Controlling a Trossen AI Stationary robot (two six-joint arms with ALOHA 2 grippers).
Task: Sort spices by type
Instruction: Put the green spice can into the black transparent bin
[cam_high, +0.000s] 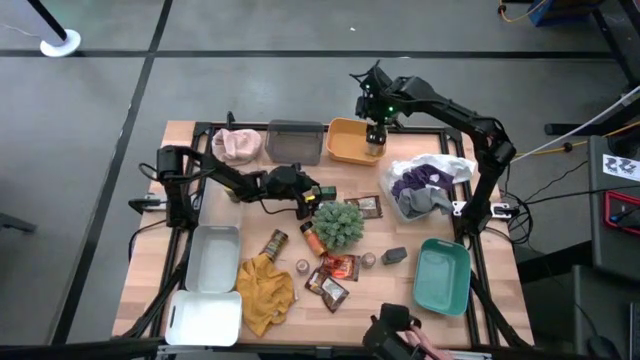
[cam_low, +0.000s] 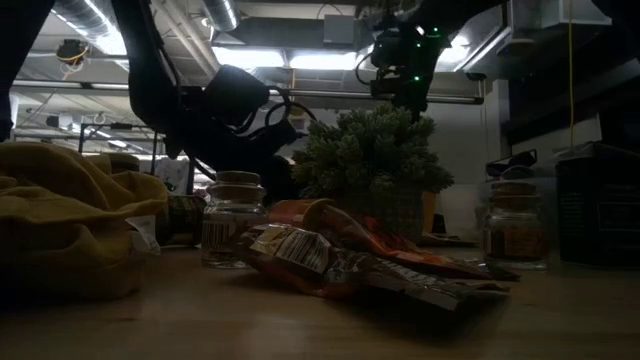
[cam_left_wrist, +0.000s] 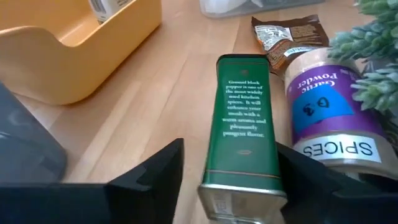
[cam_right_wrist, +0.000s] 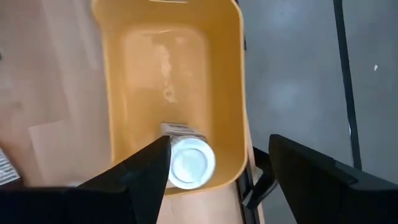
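A dark green spice tin (cam_left_wrist: 242, 124) lies flat on the table next to a garlic powder jar (cam_left_wrist: 329, 112) that lies on its side. My left gripper (cam_left_wrist: 230, 146) is open, level with the tin, with one finger on each side of it; it shows in the high view (cam_high: 305, 192) left of the green plant ball (cam_high: 340, 222). My right gripper (cam_right_wrist: 217, 146) hangs open over the yellow bin (cam_right_wrist: 143, 56), where a white-capped jar (cam_right_wrist: 191, 163) stands upright in a corner. More packets (cam_high: 340, 268), bottles (cam_high: 275, 243) and small jars (cam_high: 368, 260) lie on the near half of the table. My left gripper has the green tin's long sides (cam_left_wrist: 214, 124) between its open fingers, which come level along the table from the left. One finger (cam_left_wrist: 298, 174) lies right against the tin's edge; I cannot tell whether it touches. The tin rests flat on the table.
A grey bin (cam_high: 295, 142) and a pink cloth (cam_high: 238, 146) sit at the far edge. A plastic bag of purple things (cam_high: 425, 185) lies on the right, a teal bin (cam_high: 443, 275) near right, white bins (cam_high: 213, 258) near left, a mustard cloth (cam_high: 265, 290) beside them.
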